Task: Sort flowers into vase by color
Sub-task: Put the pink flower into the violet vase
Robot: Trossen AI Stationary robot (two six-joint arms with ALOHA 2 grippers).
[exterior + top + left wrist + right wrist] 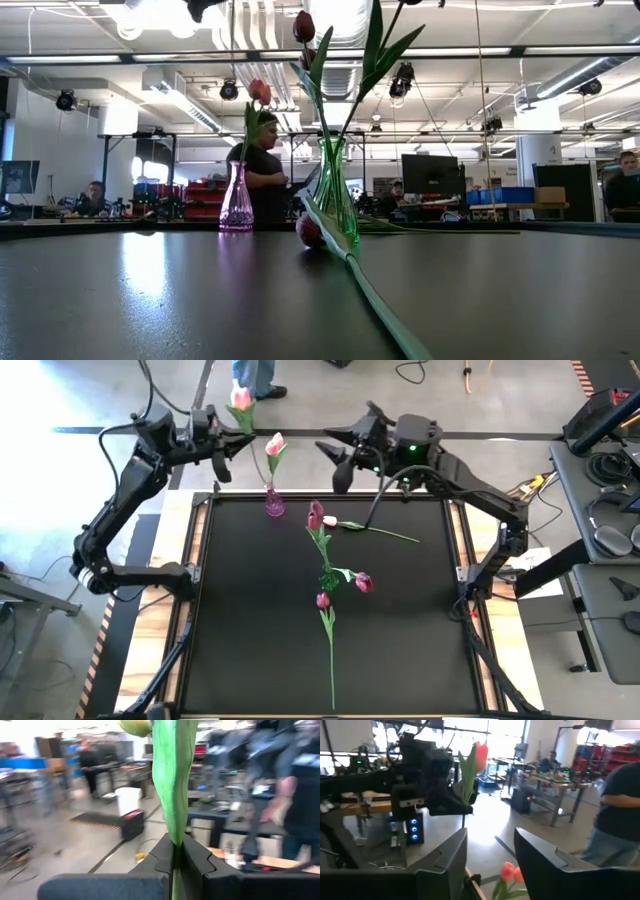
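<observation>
Black matting (260, 650) covers the table, where a long-stemmed dark tulip (323, 601) lies nearest, just in front of the green vase (337, 195) already holding dark-headed stems. A pale tulip (331, 521) lies behind that vase; the pink vase (274, 503), farther back, holds two pale blooms. Beyond it, the left gripper (222, 444) pinches a pink tulip (241, 399) aloft by its stem; a tilted, springy stem could miss the narrow neck or topple the vase. The right gripper (338, 455) waits splayed, well behind the green vase. People work at benches in the workshop behind.
</observation>
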